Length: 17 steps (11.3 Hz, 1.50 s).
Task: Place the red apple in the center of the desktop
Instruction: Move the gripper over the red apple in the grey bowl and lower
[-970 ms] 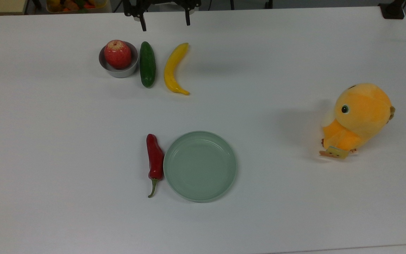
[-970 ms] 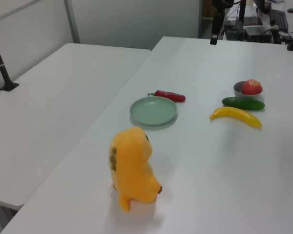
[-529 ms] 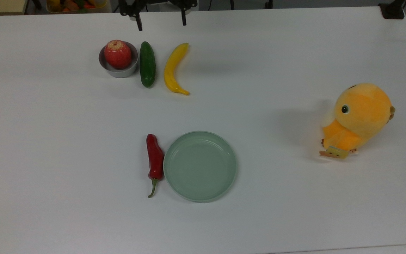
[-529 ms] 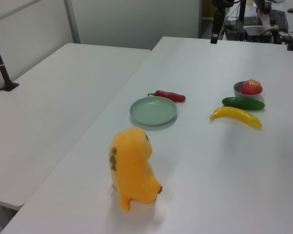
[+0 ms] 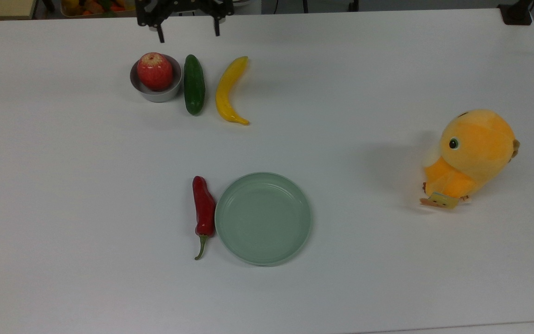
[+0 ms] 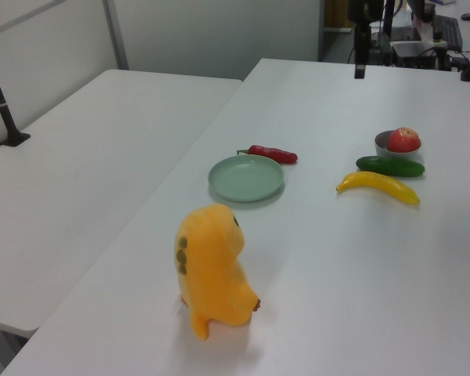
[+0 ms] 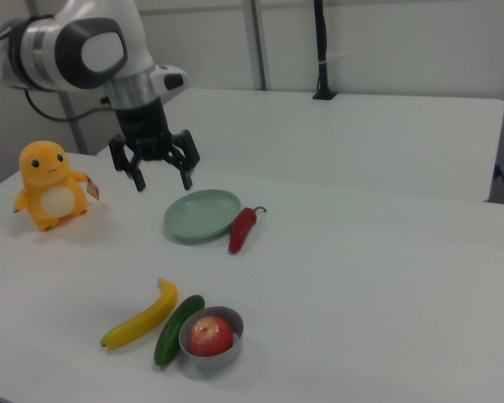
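The red apple [image 5: 155, 70] sits in the grey bowl [image 5: 155, 91]; the pincer [image 5: 187, 35] hangs spread above it. The bowl's rim or the touching cucumber [image 5: 194, 84] could block a finger.

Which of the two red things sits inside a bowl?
The red apple; it rests in the grey bowl, while the red chili pepper lies directly on the desktop.

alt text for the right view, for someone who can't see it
A robot arm's open gripper hangs above a white desktop. In front, a red apple sits in a grey bowl beside a cucumber and banana; behind are a green plate, red chili and orange plush toy.
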{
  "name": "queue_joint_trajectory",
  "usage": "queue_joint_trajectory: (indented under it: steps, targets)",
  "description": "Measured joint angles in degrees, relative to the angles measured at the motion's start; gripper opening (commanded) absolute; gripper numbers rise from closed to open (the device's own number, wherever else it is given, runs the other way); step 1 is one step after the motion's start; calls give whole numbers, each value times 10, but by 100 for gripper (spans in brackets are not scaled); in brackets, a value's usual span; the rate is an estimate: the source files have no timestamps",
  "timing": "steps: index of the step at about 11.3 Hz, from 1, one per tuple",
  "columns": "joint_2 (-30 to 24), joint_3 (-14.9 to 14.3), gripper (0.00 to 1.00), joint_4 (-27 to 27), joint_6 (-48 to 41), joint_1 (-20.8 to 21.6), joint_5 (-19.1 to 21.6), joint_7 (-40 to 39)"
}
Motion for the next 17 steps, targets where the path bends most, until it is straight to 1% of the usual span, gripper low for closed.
queue_joint_trajectory:
  steps: [1, 2, 4, 7, 9, 10, 11, 14, 17]
  targets:
    - [1, 0, 100, -16, 0, -5, -19, -36]
    - [1, 0, 100, -32, 0, -14, -27, -73]
    - [3, 0, 100, -62, 0, -31, -36, -133]
    - [22, 0, 100, -103, 0, -52, -43, -189]
    - [48, -1, 100, -128, 51, -58, -43, -203]
    - [59, -2, 100, -143, 83, -60, -51, -209]
    - [66, -2, 100, -156, 98, -61, -69, -220]
    - [69, -2, 100, -185, 101, -61, -103, -243]
    - [71, -2, 100, -204, 101, -59, -133, -244]
